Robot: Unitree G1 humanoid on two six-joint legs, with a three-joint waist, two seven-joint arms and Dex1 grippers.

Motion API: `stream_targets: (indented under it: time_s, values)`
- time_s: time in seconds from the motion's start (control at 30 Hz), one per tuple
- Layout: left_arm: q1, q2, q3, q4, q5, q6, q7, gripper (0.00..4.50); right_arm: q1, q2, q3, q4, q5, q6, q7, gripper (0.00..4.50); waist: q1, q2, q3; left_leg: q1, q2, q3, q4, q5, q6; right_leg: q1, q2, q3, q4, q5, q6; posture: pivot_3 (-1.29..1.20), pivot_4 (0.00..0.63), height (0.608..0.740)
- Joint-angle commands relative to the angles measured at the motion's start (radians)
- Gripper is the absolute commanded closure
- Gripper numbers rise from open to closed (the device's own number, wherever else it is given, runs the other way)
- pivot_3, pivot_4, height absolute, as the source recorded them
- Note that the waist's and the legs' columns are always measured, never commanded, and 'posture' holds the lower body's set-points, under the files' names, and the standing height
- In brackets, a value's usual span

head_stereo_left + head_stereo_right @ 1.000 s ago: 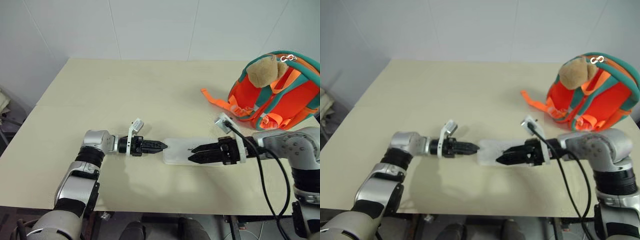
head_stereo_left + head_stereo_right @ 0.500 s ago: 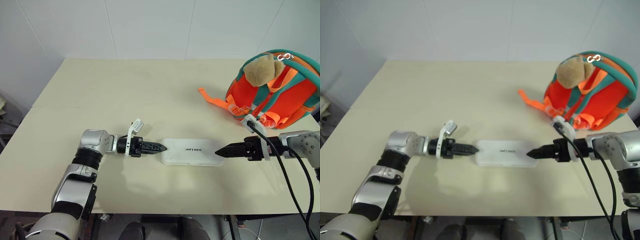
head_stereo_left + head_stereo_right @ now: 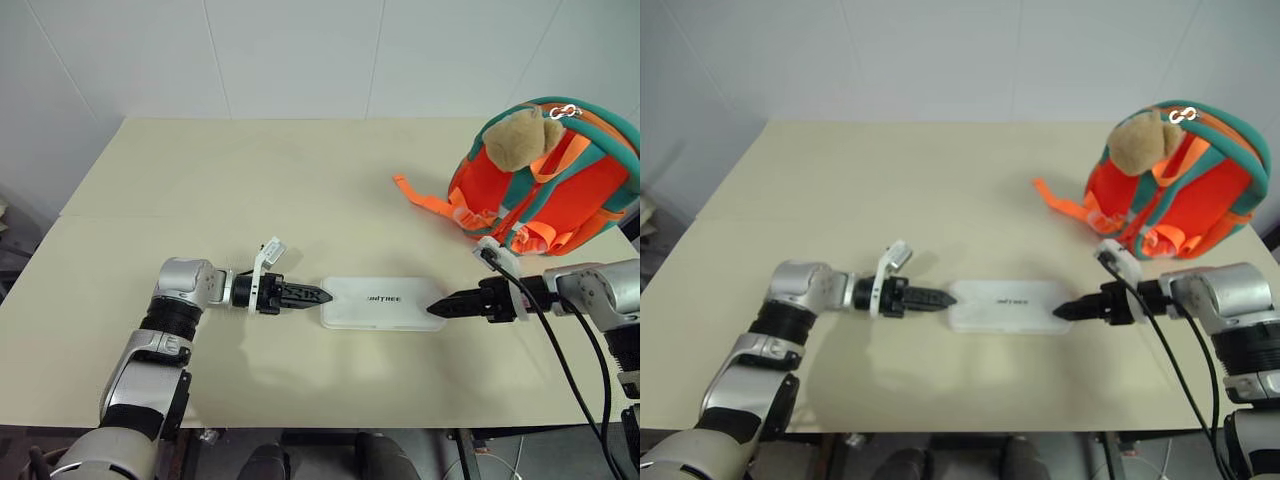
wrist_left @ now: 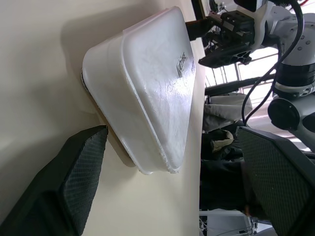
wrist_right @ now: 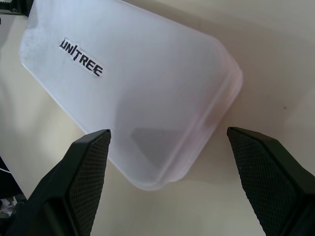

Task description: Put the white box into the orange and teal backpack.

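Observation:
The white box (image 3: pixel 383 302) lies flat on the table near the front edge, dark lettering facing up. My left gripper (image 3: pixel 322 296) points at its left end, open; in the left wrist view the box (image 4: pixel 147 93) sits just ahead of the spread fingers (image 4: pixel 74 187). At the box's right end is my right gripper (image 3: pixel 436 310), also open, and the right wrist view shows that end of the box (image 5: pixel 147 98) between its fingers (image 5: pixel 83 172). The orange and teal backpack (image 3: pixel 560 200) stands upright at the back right with a tan plush toy (image 3: pixel 517 142) on it.
The beige table (image 3: pixel 250 180) runs wide to the left and back. An orange strap (image 3: pixel 425 200) trails from the backpack onto the table toward the middle. A black cable (image 3: pixel 560 350) hangs from my right wrist past the front edge. White wall behind.
My right gripper has drawn back to the right, from over the box to just off its right end. The left gripper and the box have stayed put.

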Motion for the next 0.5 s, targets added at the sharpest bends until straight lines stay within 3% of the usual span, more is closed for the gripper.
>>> stream_targets:
  time_s: [0.03, 0.5]
  values:
    - [0.033, -0.006, -0.014, 0.012, 0.014, 0.014, 0.052, 0.03, -0.015, 0.005, -0.025, -0.043, 0.01, 0.015, 0.01, 0.0, 0.001, 0.0, 0.0, 0.0, 0.0, 0.0, 0.0, 0.0, 0.0, 0.0, 0.0, 0.0, 0.0, 0.0, 0.0, 0.0, 0.15, 0.74]
    - [0.003, -0.082, -0.029, 0.064, -0.002, 0.024, 0.051, 0.03, 0.026, 0.043, -0.057, -0.125, 0.037, 0.042, -0.006, 0.0, 0.01, 0.0, 0.0, -0.001, -0.001, 0.0, 0.0, 0.0, 0.0, 0.001, -0.001, 0.0, -0.002, 0.0, 0.0, 0.0, 0.15, 0.74]
